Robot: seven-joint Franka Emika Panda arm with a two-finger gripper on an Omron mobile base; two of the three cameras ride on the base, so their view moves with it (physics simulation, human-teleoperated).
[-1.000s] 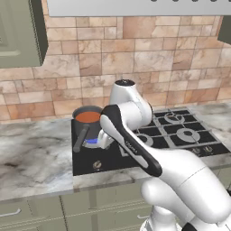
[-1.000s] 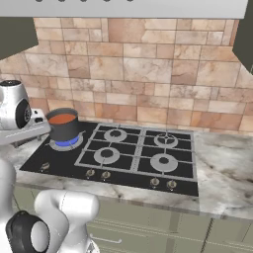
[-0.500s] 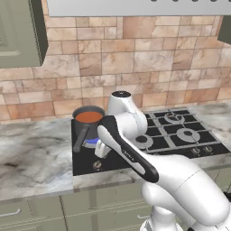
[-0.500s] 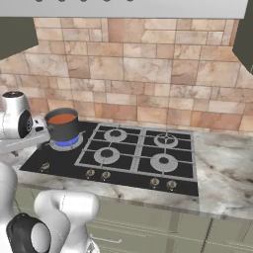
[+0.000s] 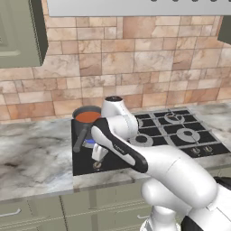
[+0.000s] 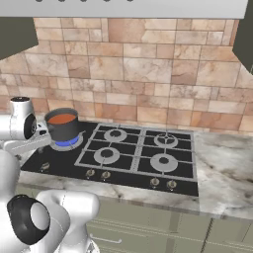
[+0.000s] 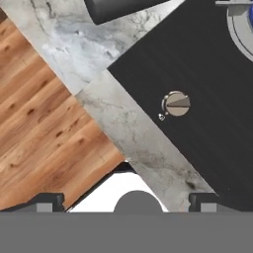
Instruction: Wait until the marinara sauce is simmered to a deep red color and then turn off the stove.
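The marinara sauce (image 5: pixel 87 117) is an orange-red disc in a small dark saucepan (image 6: pixel 63 130) on the back left burner of the stove (image 5: pixel 81 168). A blue flame (image 6: pixel 67 144) burns under the pan. The pan's long handle (image 5: pixel 80 140) points to the front left. My gripper (image 5: pixel 97 158) hangs just above the front left knob (image 5: pixel 96 165), beside that handle. Looking down in the hand view, the open gripper (image 7: pixel 127 202) has its fingertips (image 7: pixel 48 201) wide apart with nothing between them. The round metallic knob (image 7: pixel 176 104) lies ahead of them on the black glass.
Several more knobs (image 6: pixel 105 175) line the stove's front edge, with four unlit burners (image 6: pixel 164 161) to the right. Marble counter (image 5: pixel 31 158) flanks the stove on both sides. The wooden floor (image 7: pixel 39 113) shows past the counter edge. A range hood (image 5: pixel 135 6) hangs overhead.
The hand has come down and slightly forward toward the stove's front left knob. The sauce keeps its orange-red colour and the flame still burns.
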